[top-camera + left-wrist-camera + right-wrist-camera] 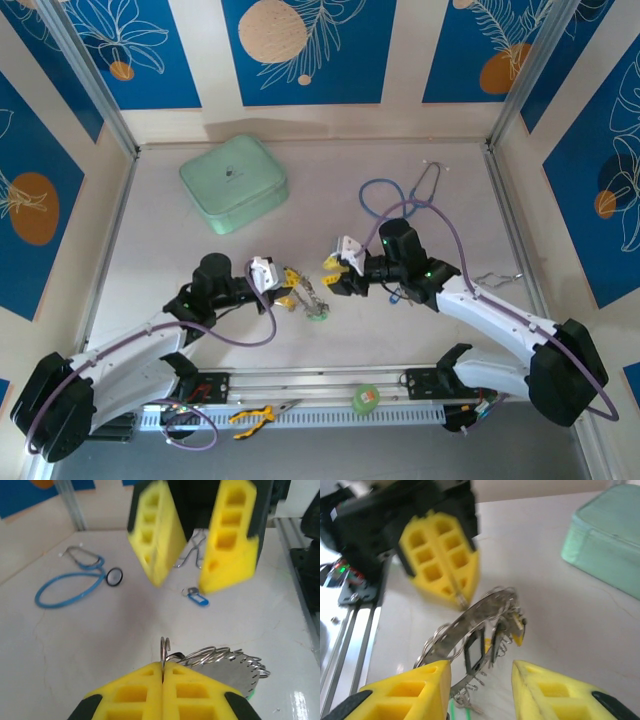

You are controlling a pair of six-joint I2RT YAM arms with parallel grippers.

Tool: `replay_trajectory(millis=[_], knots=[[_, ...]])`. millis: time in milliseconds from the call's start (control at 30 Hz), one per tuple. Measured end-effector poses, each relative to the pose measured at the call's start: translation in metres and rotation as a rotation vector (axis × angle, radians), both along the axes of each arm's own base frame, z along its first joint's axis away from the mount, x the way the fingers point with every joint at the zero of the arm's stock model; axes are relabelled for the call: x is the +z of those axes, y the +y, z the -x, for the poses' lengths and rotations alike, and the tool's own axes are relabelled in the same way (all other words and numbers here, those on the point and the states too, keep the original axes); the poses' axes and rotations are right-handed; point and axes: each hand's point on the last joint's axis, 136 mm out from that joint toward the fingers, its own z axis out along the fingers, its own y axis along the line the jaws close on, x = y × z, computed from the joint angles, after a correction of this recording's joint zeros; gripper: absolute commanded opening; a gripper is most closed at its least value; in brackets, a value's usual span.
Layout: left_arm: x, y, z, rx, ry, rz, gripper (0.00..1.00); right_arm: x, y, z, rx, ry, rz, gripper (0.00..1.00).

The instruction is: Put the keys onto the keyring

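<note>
The left gripper point(163, 672), jaws together, is clamped on the rim of the large scalloped silvery metal keyring point(235, 666), which is tilted. The right gripper point(481, 670) faces it, jaws apart and empty. The ring is best kept steady while the blue-tagged key point(196, 599) on the tabletop point(100, 645) is fetched.

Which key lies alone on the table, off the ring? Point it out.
The blue-tagged key, lying by itself; the other keys hang bunched at the ring.

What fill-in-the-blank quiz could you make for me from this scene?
The left gripper is clamped ___ on the keyring.
The right gripper has its jaws ___.
The loose key, lying apart from the keyring, carries a ___ tag.
Missing words: shut, open, blue.
</note>
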Motion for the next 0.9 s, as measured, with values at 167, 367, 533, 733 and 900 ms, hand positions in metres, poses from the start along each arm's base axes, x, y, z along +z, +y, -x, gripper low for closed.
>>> replay_trajectory(millis=[167,367,533,733,900], knots=[[0.007,-0.006,0.008,-0.071,-0.06,0.027,0.0,0.005,0.005,0.011,0.114,-0.107,-0.012,0.36],[0.01,-0.009,0.015,-0.124,-0.082,0.043,0.0,0.007,0.012,0.022,0.185,-0.156,-0.024,0.31],[0.014,-0.011,0.018,-0.147,-0.097,0.056,0.0,0.002,0.017,0.024,0.208,-0.147,-0.017,0.26],[0.013,-0.011,0.021,-0.168,-0.089,0.058,0.0,0.006,0.024,0.026,0.229,-0.16,-0.027,0.22],[0.013,-0.012,0.022,-0.173,-0.088,0.058,0.0,0.009,0.026,0.027,0.236,-0.174,-0.038,0.19]])
